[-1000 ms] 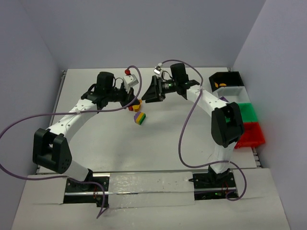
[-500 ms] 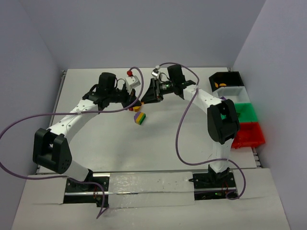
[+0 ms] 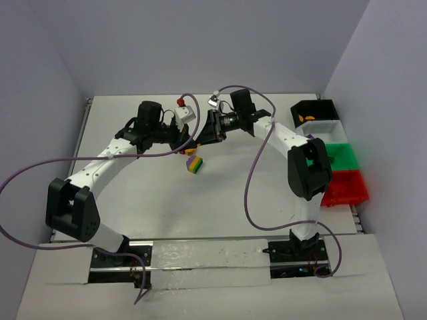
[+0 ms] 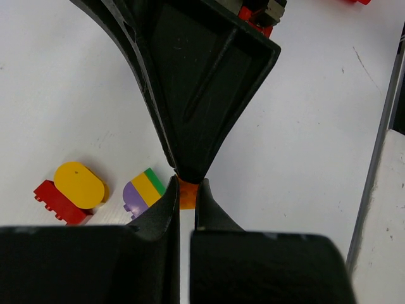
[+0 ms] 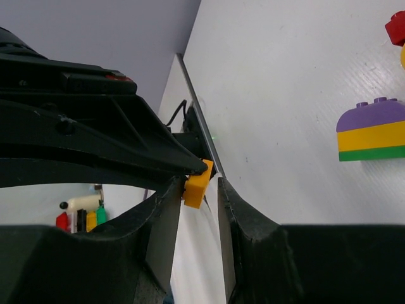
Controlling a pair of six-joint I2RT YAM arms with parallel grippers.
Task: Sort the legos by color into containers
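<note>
My left gripper (image 3: 188,139) is shut on a small orange brick (image 4: 187,194) and holds it above the table. My right gripper (image 3: 201,136) meets it tip to tip. In the right wrist view its open jaws straddle the orange brick (image 5: 197,183), with a gap on the right side. The stacked purple-yellow-green block (image 3: 193,164) lies on the table just below both grippers and also shows in the left wrist view (image 4: 143,190) and the right wrist view (image 5: 372,132). A red brick (image 4: 57,201) and a yellow piece (image 4: 79,184) lie beside it. The containers stand at the right edge: black (image 3: 324,107), white (image 3: 327,131), green (image 3: 347,157), red (image 3: 348,190).
A small red cable plug shows at the back beside the left wrist. Purple cables loop over both arms. The table's far right edge and a metal rail (image 4: 373,177) run along the bins.
My right gripper has closed partway, and its jaws now sit around the orange brick. The left arm has barely moved.
</note>
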